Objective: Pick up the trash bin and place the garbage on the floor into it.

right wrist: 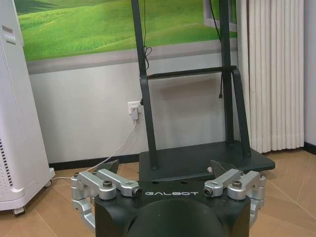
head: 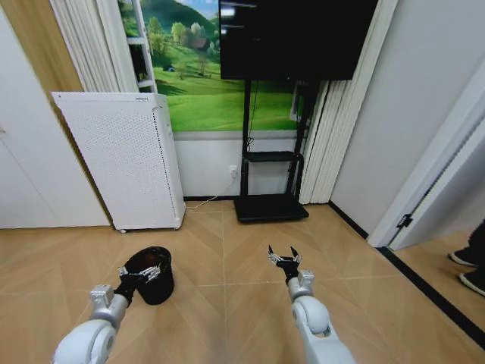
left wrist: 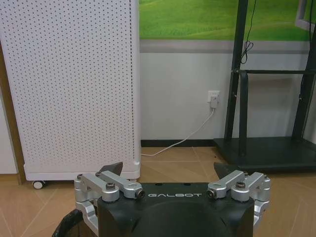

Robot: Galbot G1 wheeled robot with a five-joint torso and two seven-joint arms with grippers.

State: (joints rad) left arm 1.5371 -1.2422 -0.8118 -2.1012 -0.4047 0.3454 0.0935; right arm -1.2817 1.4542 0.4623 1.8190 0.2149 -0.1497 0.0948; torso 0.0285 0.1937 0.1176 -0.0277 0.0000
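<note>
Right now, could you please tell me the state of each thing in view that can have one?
trash bin: upright on the floor, not lifted.
left gripper: open, at the bin's near rim.
right gripper: open, holding nothing, above bare floor.
white cabinet: upright on its wheels against the wall.
screen: dark, on its black stand.
plug: in the wall socket, white cord trailing to the floor.

"GALBOT" on both tools (left wrist: 168, 170) (right wrist: 164, 168)

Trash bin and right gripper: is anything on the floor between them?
No. In the head view, only bare floor lies between the trash bin, where the left gripper sits at the rim, and the open right gripper.
</note>
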